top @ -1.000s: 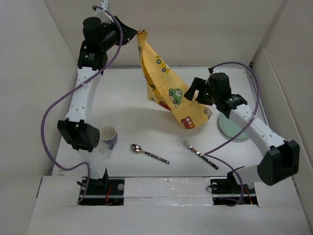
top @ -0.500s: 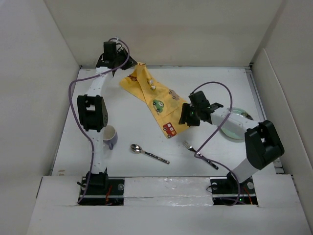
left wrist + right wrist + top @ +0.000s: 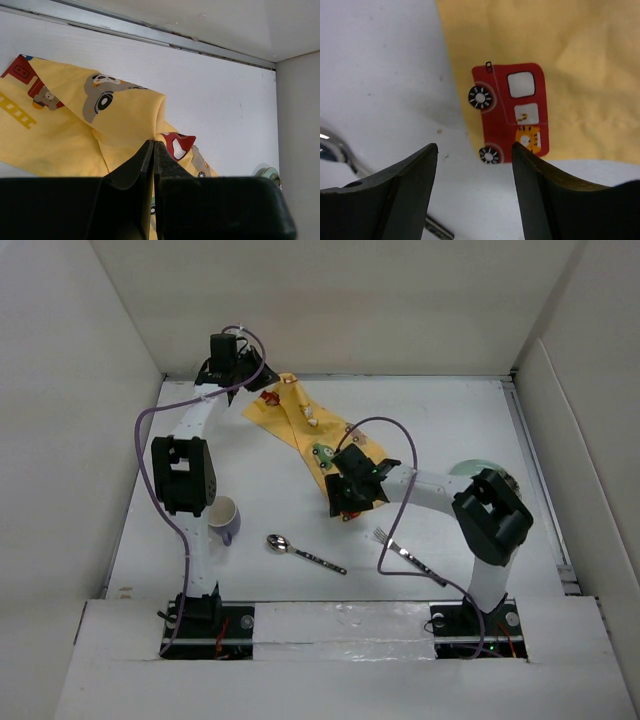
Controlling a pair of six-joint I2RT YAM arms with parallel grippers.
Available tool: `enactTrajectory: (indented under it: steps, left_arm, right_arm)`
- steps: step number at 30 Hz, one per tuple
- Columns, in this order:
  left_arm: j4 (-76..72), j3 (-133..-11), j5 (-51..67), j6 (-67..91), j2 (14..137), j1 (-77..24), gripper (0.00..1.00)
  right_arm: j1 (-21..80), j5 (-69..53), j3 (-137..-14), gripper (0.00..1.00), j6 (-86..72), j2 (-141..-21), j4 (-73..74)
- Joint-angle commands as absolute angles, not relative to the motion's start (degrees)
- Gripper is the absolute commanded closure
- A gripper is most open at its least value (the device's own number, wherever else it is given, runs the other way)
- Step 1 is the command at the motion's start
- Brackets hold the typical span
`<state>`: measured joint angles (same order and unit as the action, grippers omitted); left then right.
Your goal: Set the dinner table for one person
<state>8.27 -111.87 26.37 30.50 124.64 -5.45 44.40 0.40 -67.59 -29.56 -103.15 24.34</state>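
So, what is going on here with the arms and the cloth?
The left gripper is shut on the far corner of the yellow car-print cloth, which lies creased and only partly down on the white table. The right gripper stands open over its near corner. A mug, spoon, fork and green plate sit apart from it.

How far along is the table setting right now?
Done: nothing yet; the yellow mat is only partly down on the dinner table, and folded. In hand: left gripper pinches its far corner; right gripper hangs open over the near corner. Left: flatten it, then place plate, fork, spoon and mug.
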Motion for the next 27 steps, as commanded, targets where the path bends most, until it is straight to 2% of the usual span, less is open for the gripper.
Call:
enactTrajectory:
  steps: [1, 2, 3, 5, 6, 11, 14, 17, 18, 21, 24, 27]
  left_arm:
    - [5.2, -111.1, 27.7, 29.9, 118.9, -5.0, 1.0]
    - [5.0, -110.7, 27.7, 30.2, 118.5, -5.0, 1.0]
    - [4.7, -110.5, 27.9, 30.4, 118.1, -5.0, 1.0]
    - [4.3, -109.8, 27.8, 30.9, 116.7, -5.0, 1.0]
    - [4.0, -109.3, 27.9, 31.1, 115.5, -5.0, 1.0]
    - [3.7, -108.4, 27.5, 31.2, 111.1, -5.0, 1.0]
    - [3.7, -106.9, 27.0, 31.2, 107.3, -5.0, 1.0]
    - [2.3, -104.3, 25.9, 30.9, 102.9, -5.0, 1.0]
    - [1.9, -102.8, 25.8, 31.0, 102.2, -5.0, 1.0]
    - [2.4, -101.7, 25.3, 30.7, 102.0, -5.0, 1.0]
    - [2.5, -100.8, 25.4, 30.7, 102.7, -5.0, 1.0]
    - [2.7, -100.2, 25.5, 30.6, 103.2, -5.0, 1.0]
  right_arm:
    - [45.2, 4.7, -71.1, 0.36, -27.6, -107.4, 26.5]
    - [45.2, 5.2, -71.3, 0.39, -27.9, -108.1, 27.0]
    - [45.2, 5.6, -71.6, 0.51, -28.0, -108.8, 27.5]
    - [45.2, 6.9, -72.3, 0.67, -28.0, -110.3, 28.8]
    - [45.2, 10.1, -72.5, 0.98, -28.3, -109.9, 30.2]
    - [45.2, 14.1, -72.8, 1.0, -26.2, -101.8, 32.2]
    - [44.6, 15.2, -76.1, 1.0, -23.9, -90.0, 35.5]
    - [44.6, 15.7, -76.7, 1.0, -22.0, -84.1, 35.3]
    - [44.0, 14.7, -75.9, 0.93, -21.5, -82.9, 34.5]
    - [43.3, 7.7, -73.5, 0.49, -20.9, -84.4, 34.1]
    - [43.3, 6.2, -71.9, 0.34, -21.2, -90.0, 33.9]
    - [43.3, 4.1, -69.6, 0.31, -20.7, -94.6, 30.3]
